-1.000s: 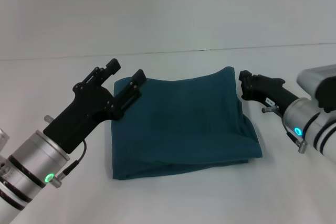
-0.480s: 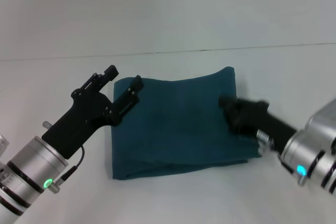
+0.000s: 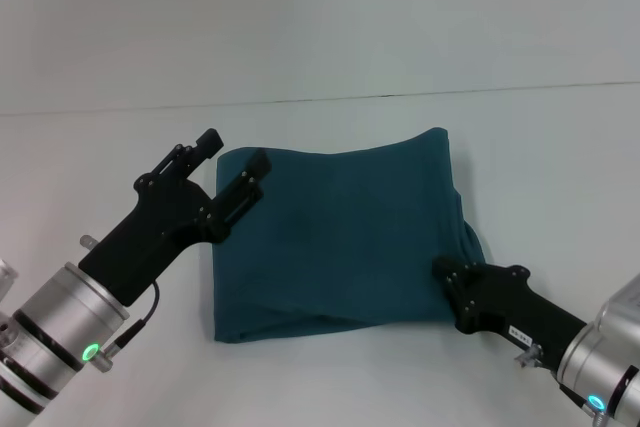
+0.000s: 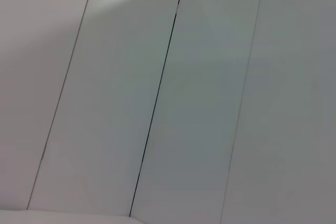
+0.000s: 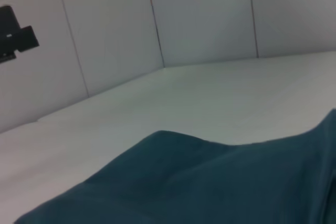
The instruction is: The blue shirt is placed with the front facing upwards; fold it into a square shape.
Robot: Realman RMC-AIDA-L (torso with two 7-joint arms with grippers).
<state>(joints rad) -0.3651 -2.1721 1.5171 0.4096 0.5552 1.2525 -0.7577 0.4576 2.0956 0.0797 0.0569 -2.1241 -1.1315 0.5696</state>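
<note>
The blue shirt (image 3: pixel 340 237) lies folded into a rough square in the middle of the white table, plain side up, and no lettering shows. My left gripper (image 3: pixel 230 159) hovers open at the shirt's far left corner, with one finger (image 3: pixel 248 175) over the cloth edge and nothing between the fingers. My right gripper (image 3: pixel 458 292) sits low at the shirt's near right corner, against the folded edge. In the right wrist view the blue shirt (image 5: pixel 210 182) fills the lower part, and the left gripper (image 5: pixel 16 38) shows far off. The left wrist view holds only wall panels.
The white table (image 3: pixel 110 147) stretches around the shirt on all sides. A pale panelled wall (image 3: pixel 320 17) rises behind the table's far edge. The right arm's silver forearm (image 3: pixel 600 367) fills the near right corner.
My right gripper has swung from the shirt's far right corner, across its right side, down to the near right corner. The left gripper has drawn back slightly. The shirt lies as before.
</note>
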